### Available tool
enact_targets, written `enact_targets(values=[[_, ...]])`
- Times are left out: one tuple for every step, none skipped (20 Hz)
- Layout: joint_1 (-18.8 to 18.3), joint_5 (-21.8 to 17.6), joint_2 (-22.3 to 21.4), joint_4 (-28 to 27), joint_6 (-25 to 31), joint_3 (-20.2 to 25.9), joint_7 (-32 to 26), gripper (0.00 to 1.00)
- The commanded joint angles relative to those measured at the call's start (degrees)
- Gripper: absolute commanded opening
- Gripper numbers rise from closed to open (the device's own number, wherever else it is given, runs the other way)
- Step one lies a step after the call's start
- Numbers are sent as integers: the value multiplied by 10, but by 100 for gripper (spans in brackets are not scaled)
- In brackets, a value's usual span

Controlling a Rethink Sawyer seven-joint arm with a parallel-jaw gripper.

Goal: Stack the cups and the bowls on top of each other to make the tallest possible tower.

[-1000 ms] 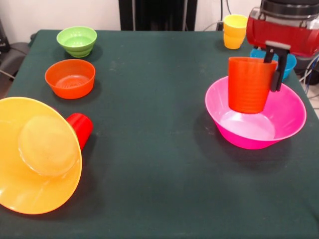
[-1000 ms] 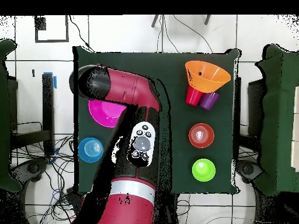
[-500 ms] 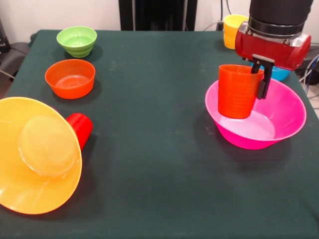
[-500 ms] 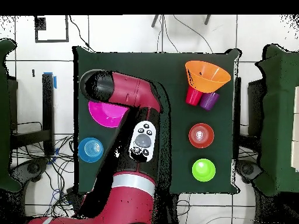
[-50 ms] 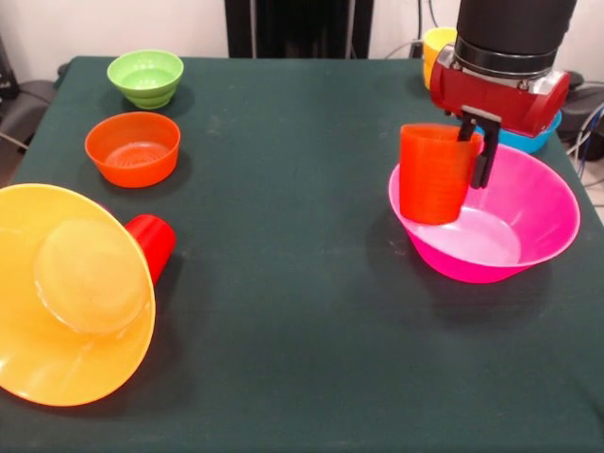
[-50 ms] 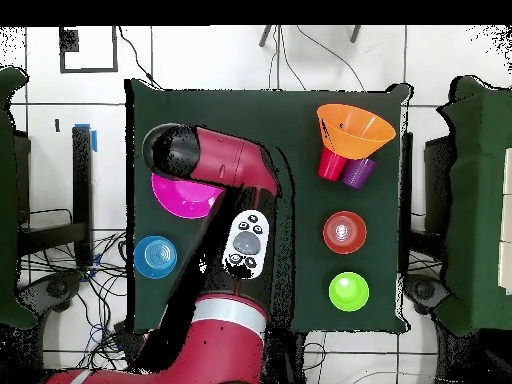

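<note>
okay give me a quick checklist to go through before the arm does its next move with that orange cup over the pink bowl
1. Grip on the orange cup: the gripper pinches its rim, one finger inside and one outside. Ok.
2. Cup upright: it hangs mouth up, roughly vertical. Ok.
3. Cup placement: its base sits over the near-left rim of the pink bowl, not the middle. Not ok for a centred drop.
4. Pink bowl empty: nothing lies inside it. Ok.
5. Clearance behind: the blue bowl and yellow cup stand well behind the gripper. Ok.
6. Other pieces: orange bowl, green bowl, red cup lie well away. Ok.
</note>
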Motion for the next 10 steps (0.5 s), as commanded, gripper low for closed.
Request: enact_targets(values=[[17,2,13,36,-30,31,104,100],[18,3,14,35,-29,31,106,100],[20,3,14,34,-28,29,108,100],[21,4,14,34,-27,28,109,100],[22,5,14,33,-26,27,111,100],[23,6,14,33,-24,27,112,100],[25,7,15,32,-23,25,115,100],[26,9,15,32,-23,25,115,100],[26,10,16,32,-23,25,116,100],[28,10,16,31,-23,24,117,100]])
